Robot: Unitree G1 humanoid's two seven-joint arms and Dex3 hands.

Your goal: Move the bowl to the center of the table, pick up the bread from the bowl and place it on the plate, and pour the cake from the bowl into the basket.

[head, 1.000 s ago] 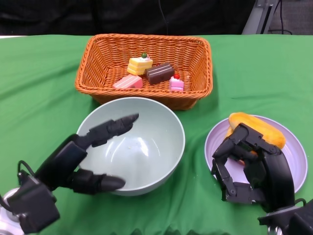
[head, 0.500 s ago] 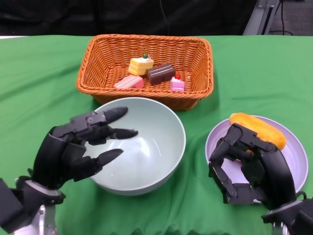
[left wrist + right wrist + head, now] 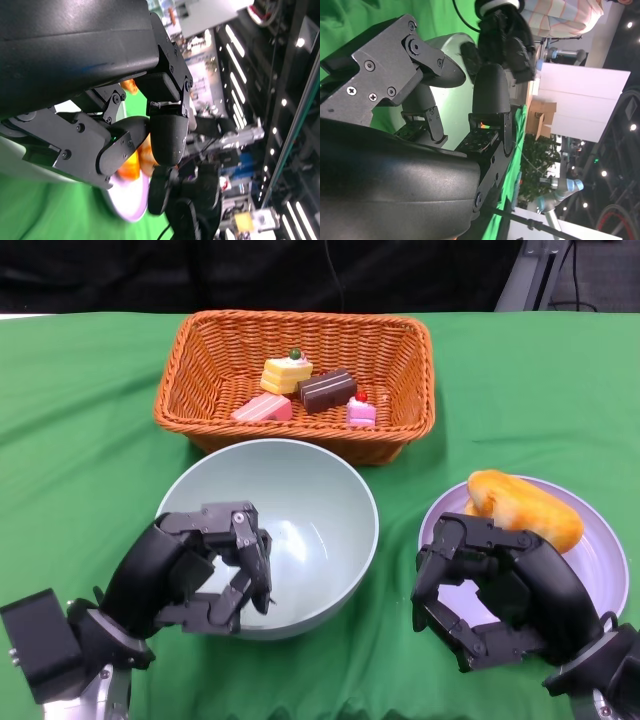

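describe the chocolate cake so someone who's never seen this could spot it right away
Find the orange wicker basket at the far side of the green table. Four small cake pieces lie inside it; the chocolate cake sits near the middle. It is the only dark brown block, between the yellow cake and the small pink cake.

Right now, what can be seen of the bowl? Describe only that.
The bowl is pale green, smooth and glossy like plastic or glazed ceramic, round and deep, standing upright on the green cloth. It is empty, with light reflections on its inner wall. It sits just in front of the wicker basket, left of the plate. The left hand, fingers curled, is at its near left rim; whether it touches cannot be told.
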